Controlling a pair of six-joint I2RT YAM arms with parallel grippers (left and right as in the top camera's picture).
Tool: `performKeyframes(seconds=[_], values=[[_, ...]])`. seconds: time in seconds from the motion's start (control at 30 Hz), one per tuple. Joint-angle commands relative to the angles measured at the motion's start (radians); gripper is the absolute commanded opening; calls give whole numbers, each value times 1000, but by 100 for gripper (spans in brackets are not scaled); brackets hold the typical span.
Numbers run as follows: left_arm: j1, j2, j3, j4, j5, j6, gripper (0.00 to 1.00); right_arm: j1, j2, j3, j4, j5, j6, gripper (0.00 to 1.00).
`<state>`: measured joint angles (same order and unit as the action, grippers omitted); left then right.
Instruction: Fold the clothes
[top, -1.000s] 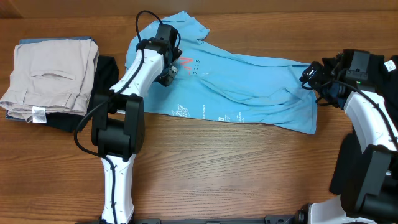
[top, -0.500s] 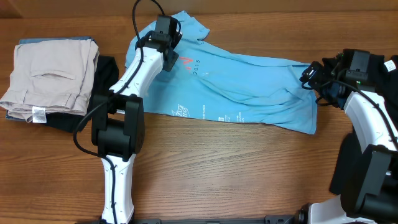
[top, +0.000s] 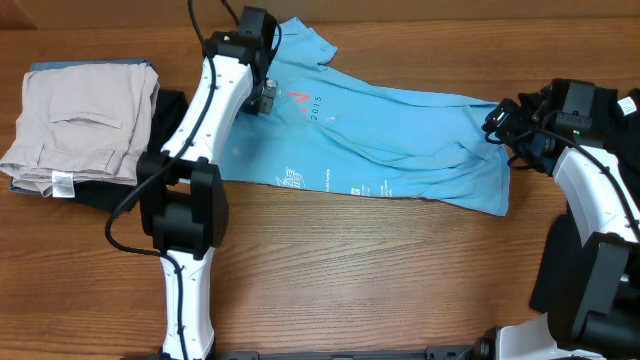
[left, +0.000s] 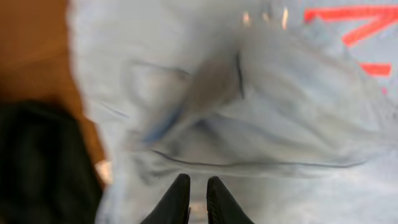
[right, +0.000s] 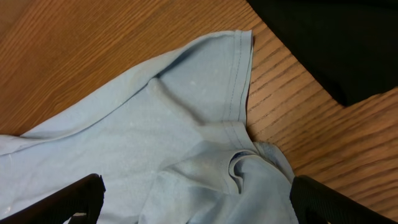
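Note:
The light blue T-shirt (top: 400, 150) lies spread and rumpled across the far middle of the wooden table, with red and navy print near its left end. My left gripper (top: 266, 98) hovers over the shirt's left part near the red print. In the left wrist view its fingers (left: 198, 198) are closed together above wrinkled shirt fabric (left: 267, 112), with nothing seen between them. My right gripper (top: 498, 120) is at the shirt's right end. In the right wrist view its fingers (right: 199, 199) are wide open over a bunched fold of the shirt (right: 186, 124).
A folded stack with beige trousers (top: 85, 115) on top sits at the far left. A black garment (top: 172, 115) lies beside it and shows in the left wrist view (left: 43, 162). A black object (right: 336, 37) lies right of the shirt's end.
My left arm has moved upward near the shirt's print. The shirt and my right arm have not moved.

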<state>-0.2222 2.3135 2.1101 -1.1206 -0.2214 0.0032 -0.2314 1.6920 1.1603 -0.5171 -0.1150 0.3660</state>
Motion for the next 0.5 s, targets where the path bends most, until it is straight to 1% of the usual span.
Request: performKeyframes(seconds=[0.0,0.07,0.17,0.27,0.33,0.47], values=[[42,21,-87,19,111,-80,11,0,-16,19,3,10,0,100],[60,21,-97,30,111,-82,10,0,-16,19,3,10,0,100],[89,21,-111,88,144,-87,9,0,-16,19,2,10,0,100],[111,21,-112,131,145,-99,9,0,-16,19,2,10,0,100],[122,21,-112,153,146,-126,8,0,-16,19,2,10,0,100],[140,21,-112,159,242,-135,7,0,-16,19,2,10,0,100]])
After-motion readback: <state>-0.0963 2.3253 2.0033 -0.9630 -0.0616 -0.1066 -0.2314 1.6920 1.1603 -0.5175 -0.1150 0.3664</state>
